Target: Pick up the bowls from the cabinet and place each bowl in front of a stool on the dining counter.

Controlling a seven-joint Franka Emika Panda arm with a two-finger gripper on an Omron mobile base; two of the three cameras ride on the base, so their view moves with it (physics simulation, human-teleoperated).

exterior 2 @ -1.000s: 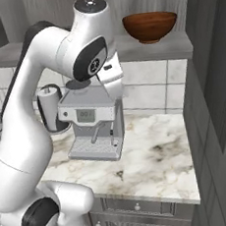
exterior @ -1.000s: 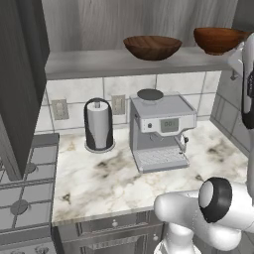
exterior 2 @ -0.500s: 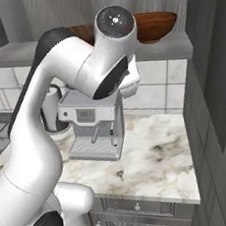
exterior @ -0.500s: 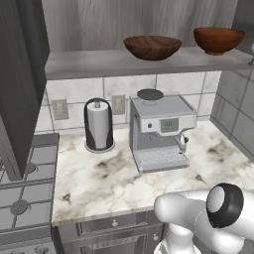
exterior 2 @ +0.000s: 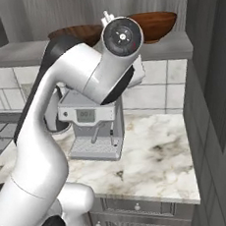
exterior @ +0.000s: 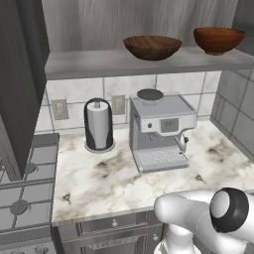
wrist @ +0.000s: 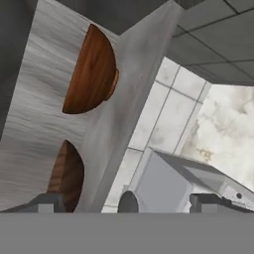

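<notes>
Gripper (wrist: pixel 126 203): the two dark fingertips stand well apart at the bottom of the hand view, jaws open, nothing between them.
Reddish-brown bowl (wrist: pixel 92 70): on the cabinet shelf (wrist: pixel 130 94), well beyond the jaws and off toward the left fingertip's side; apart from both fingers. In the left base view it (exterior: pixel 218 39) sits at the right end of the shelf.
Dark brown bowl (wrist: pixel 67 174): on the same shelf, just beyond the left fingertip (wrist: pixel 45 202), nearer the jaws than the other bowl; whether they touch cannot be told. In the left base view it (exterior: pixel 152 47) sits left of the reddish one.
Cabinet (exterior: pixel 149 20): open, pale wood-grain back behind both bowls.
Coffee machine (wrist: pixel 173 181): ahead of the jaws' gap, toward the right fingertip; it (exterior: pixel 161 130) stands on the marble worktop (exterior: pixel 119 181) under the shelf.
Paper-towel holder (exterior: pixel 98 125): left of the machine.
</notes>
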